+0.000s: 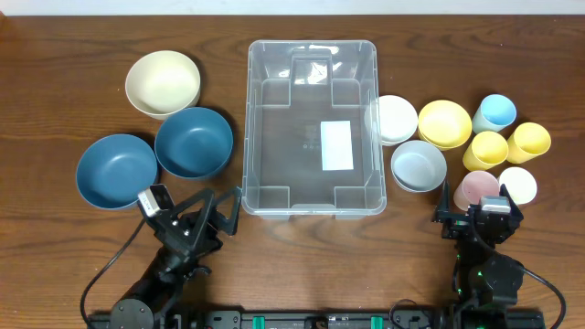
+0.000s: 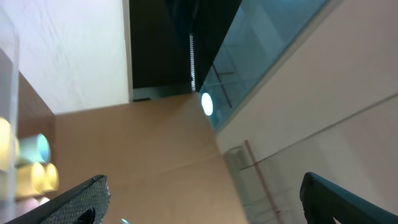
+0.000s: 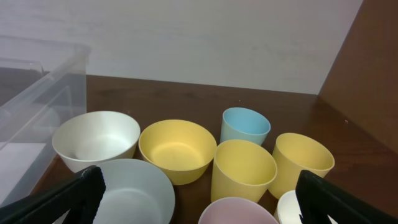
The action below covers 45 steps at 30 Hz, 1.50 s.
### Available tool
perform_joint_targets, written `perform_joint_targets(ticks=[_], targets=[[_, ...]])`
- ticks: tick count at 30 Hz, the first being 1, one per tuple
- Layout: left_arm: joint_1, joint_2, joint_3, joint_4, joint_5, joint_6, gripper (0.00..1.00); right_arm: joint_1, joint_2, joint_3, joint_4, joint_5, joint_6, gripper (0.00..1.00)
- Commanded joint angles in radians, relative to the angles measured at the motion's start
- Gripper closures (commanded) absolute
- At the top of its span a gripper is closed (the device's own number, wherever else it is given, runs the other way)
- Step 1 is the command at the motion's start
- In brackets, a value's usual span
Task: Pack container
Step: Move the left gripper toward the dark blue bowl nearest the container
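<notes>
Even, soft light from above; overhead view sharp, shadows faint and short. White glare streaks on the container (image 1: 315,66), far wall. Left wrist view tilted, hazy, one bright spot (image 2: 207,103) blown out. Right wrist view clear, nearest edges soft.

We find a wooden table (image 1: 73,37) carrying the clear container (image 1: 292,137) at centre. Three large bowls (image 1: 193,142) sit left of it; three smaller bowls (image 1: 444,122) and five cups (image 1: 486,149), right.

wide-spread gripper (image 2: 204,190), yellow cups (image 2: 32,177) at left
</notes>
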Motion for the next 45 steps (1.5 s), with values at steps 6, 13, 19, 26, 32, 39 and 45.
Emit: perform_joint_targets(ticks=[6,13,19,26,32,39,45], targets=[[-0.004,-0.001,0.000,0.006,0.013,-0.185,0.02,-0.009,0.002,-0.001,-0.004,0.007,0.011,0.01],[-0.004,-0.001,0.000,0.006,-0.006,-0.245,0.02,-0.009,0.002,-0.001,-0.004,0.007,0.011,0.01],[-0.004,-0.001,0.000,0.006,-0.006,-0.245,0.02,-0.009,0.002,-0.001,-0.004,0.007,0.011,0.01],[-0.004,-0.001,0.000,0.005,-0.005,-0.242,0.02,-0.009,0.002,-0.001,-0.004,0.007,0.011,0.01],[-0.003,-0.001,0.000,-0.092,-0.010,-0.193,0.02,-0.009,0.002,-0.001,-0.004,0.007,0.011,0.01],[0.000,-0.001,0.000,-0.327,-0.217,-0.105,0.02,-0.009,0.002,-0.001,-0.004,0.007,0.011,0.01],[-0.001,-0.001,0.000,-0.265,-0.426,-0.092,0.02,-0.009,0.002,-0.001,-0.004,0.007,0.011,0.01]])
